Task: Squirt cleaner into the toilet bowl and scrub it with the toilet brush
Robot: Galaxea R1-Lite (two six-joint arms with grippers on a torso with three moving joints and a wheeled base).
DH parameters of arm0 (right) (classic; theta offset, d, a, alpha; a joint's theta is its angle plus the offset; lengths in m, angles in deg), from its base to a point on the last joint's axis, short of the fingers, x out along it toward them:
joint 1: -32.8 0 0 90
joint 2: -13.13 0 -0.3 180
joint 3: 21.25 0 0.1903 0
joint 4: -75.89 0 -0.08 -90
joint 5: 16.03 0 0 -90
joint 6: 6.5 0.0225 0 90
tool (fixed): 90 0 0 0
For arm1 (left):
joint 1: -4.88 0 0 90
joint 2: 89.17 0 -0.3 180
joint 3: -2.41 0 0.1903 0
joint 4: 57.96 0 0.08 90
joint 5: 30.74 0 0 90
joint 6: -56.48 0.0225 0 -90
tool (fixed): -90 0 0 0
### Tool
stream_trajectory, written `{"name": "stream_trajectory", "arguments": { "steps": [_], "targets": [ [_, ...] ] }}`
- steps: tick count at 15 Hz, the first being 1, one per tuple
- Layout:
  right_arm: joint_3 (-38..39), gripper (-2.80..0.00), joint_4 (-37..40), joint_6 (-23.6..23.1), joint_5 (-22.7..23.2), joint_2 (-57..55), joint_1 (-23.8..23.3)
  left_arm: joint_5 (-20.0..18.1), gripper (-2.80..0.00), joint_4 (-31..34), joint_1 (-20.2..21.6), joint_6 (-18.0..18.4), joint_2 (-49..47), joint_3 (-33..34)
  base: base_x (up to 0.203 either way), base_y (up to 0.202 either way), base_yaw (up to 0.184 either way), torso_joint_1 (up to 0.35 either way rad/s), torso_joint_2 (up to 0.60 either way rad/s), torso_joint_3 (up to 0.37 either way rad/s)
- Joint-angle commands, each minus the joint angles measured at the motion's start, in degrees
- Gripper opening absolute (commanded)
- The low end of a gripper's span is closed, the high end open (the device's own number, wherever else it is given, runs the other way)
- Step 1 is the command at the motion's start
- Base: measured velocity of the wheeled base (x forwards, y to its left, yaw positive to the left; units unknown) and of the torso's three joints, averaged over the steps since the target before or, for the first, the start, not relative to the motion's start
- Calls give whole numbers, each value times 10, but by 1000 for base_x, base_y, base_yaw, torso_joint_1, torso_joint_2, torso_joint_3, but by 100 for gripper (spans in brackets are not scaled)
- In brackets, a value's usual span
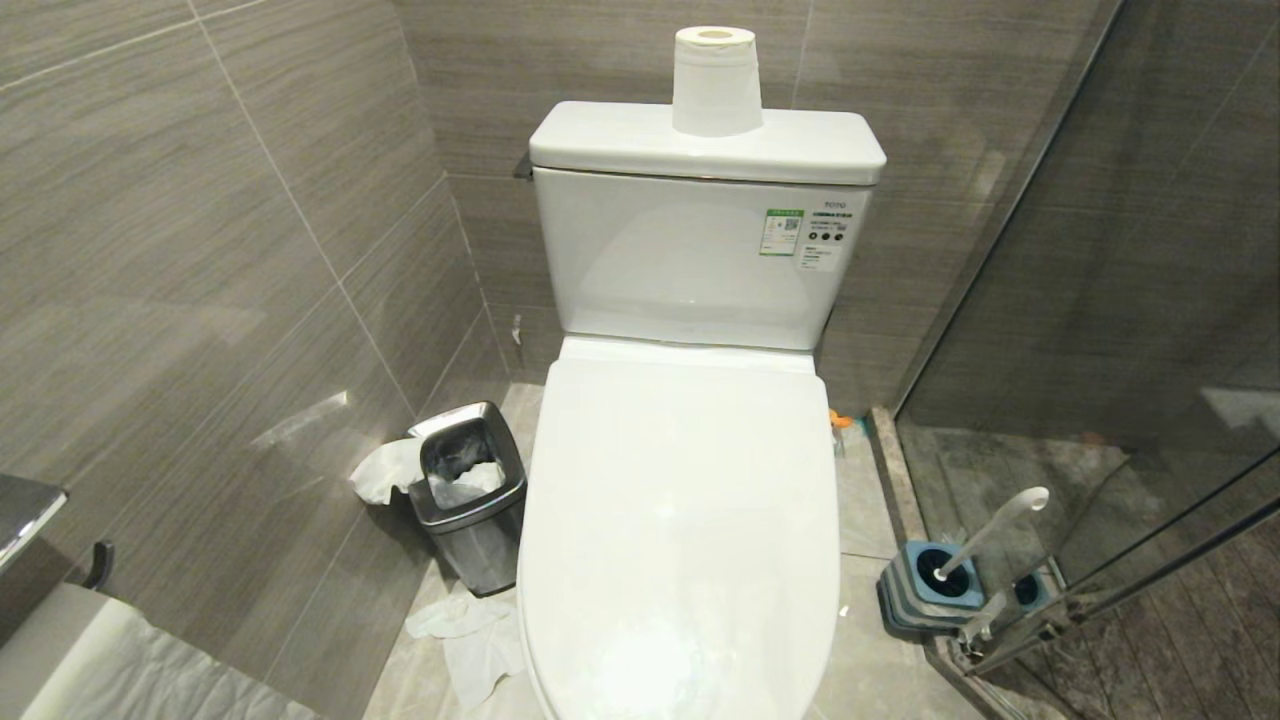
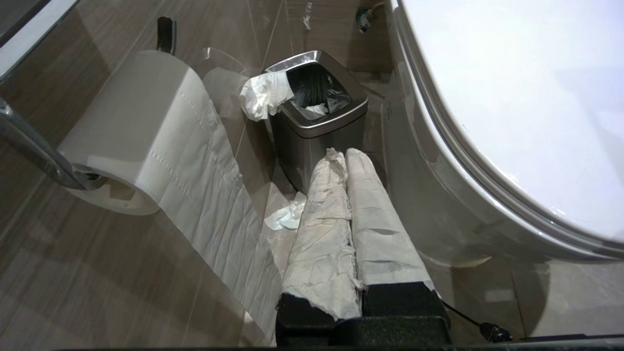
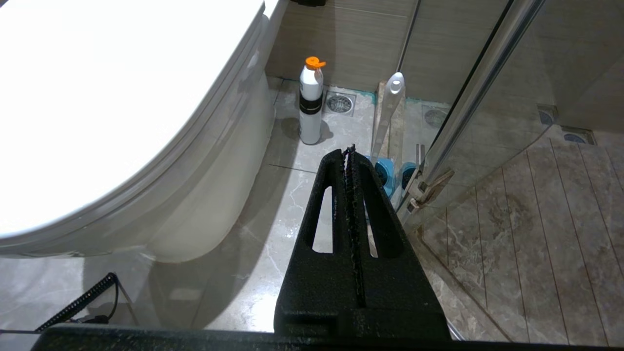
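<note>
**Ana:** Toilet brush (image 3: 390,105) first, since the reach turns on it. Start at the right gripper (image 3: 349,152): black fingers pressed flat together, nothing between them. Just past the tips, a little toward the right of the right wrist frame, the white handle rises out of its blue holder (image 3: 387,173), beside the glass door's metal edge (image 3: 480,83).

**Ben:** Its long axis?

**Ana:** Near upright there; in the head view it leans up and to the right from the holder, widened tip uppermost, at the lower right of the frame. The cleaner bottle (image 3: 310,105), white with an orange cap, stands on the floor upper centre, between the toilet bowl (image 3: 146,122) and the brush.

**Ben:** And the left gripper (image 2: 345,155)?

**Ana:** Also closed and empty, its fingers wrapped in white paper. It points at the chrome bin (image 2: 319,122), with the hanging paper roll (image 2: 141,126) at the left of its frame. Wrong side of the bowl entirely.

**Ben:** So the right arm is nearer both.

**Ana:** By my reckoning, yes. The lid (image 1: 680,520) is down, glossy white, filling the middle of the head view; I'd judge it must go up before any squirting.
</note>
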Motion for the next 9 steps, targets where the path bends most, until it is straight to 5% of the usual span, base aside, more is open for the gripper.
{"name": "stream_trajectory", "arguments": {
  "steps": [1,9],
  "targets": [
    [0,-280,1,0,1,0,0,5,-280,0,0,-6,-1,1,0,0,0,0,0,0],
    [0,-280,0,0,1,0,0,5,-280,0,0,-7,-1,1,0,0,0,0,0,0]
  ]
}}
